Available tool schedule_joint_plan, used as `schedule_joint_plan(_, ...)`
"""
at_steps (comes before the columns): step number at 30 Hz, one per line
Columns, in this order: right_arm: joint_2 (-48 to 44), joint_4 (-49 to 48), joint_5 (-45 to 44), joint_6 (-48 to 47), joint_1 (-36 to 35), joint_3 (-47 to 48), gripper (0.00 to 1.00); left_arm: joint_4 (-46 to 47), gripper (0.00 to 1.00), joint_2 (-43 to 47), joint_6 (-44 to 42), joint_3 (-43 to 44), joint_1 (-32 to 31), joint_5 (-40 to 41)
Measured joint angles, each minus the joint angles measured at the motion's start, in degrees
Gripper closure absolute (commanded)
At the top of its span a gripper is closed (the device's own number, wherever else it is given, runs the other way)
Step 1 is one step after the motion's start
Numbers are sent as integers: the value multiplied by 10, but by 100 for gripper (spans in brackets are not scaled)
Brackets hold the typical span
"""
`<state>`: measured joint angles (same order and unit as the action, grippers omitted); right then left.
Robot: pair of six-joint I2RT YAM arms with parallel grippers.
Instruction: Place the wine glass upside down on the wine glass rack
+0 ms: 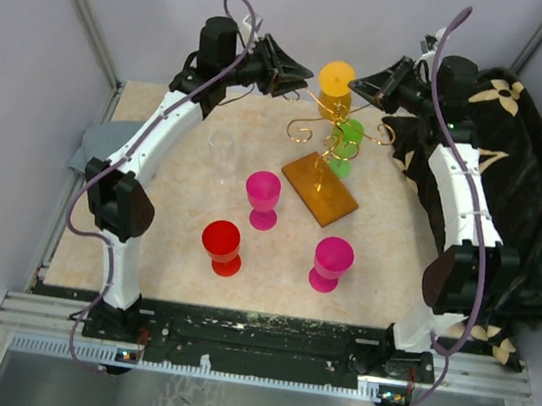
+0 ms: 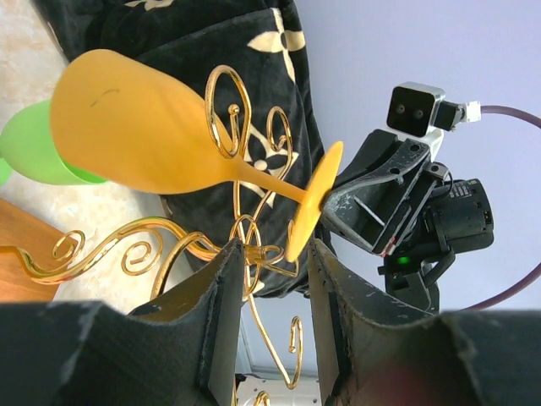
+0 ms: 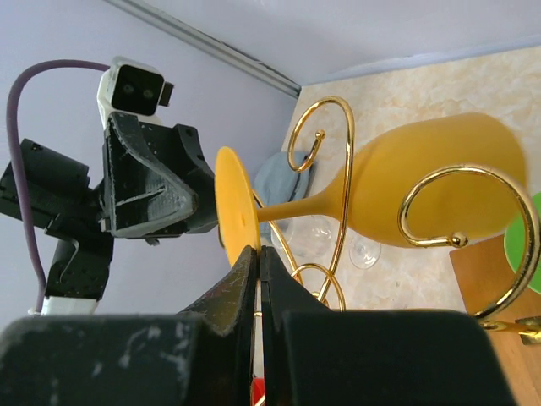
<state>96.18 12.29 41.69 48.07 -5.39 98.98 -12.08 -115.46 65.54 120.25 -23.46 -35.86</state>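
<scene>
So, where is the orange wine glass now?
The orange glass hangs upside down on the gold rack, far centre in the top view, beside the green glass.

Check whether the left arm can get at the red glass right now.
Probably yes. The red glass stands upright on the left arm's side, nothing crowding it. The left gripper is open but sits among the rack wires by the yellow glass, so it should back out first.

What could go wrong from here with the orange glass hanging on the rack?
The left gripper stands open around wire of the rack, beside the foot of the orange glass; backing out could snag a scroll. The shut right gripper sits close to that foot; a nudge might unhook the glass.
</scene>
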Motion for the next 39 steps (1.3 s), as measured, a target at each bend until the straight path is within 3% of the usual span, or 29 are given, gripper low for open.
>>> schedule_joint_plan(16, 27, -14, 7, 19, 7, 19, 100, -6, 59, 6, -12, 0, 1, 4)
schedule_joint_plan(39, 89, -108, 13, 86, 7, 42, 100, -10, 60, 17, -23, 0, 1, 8)
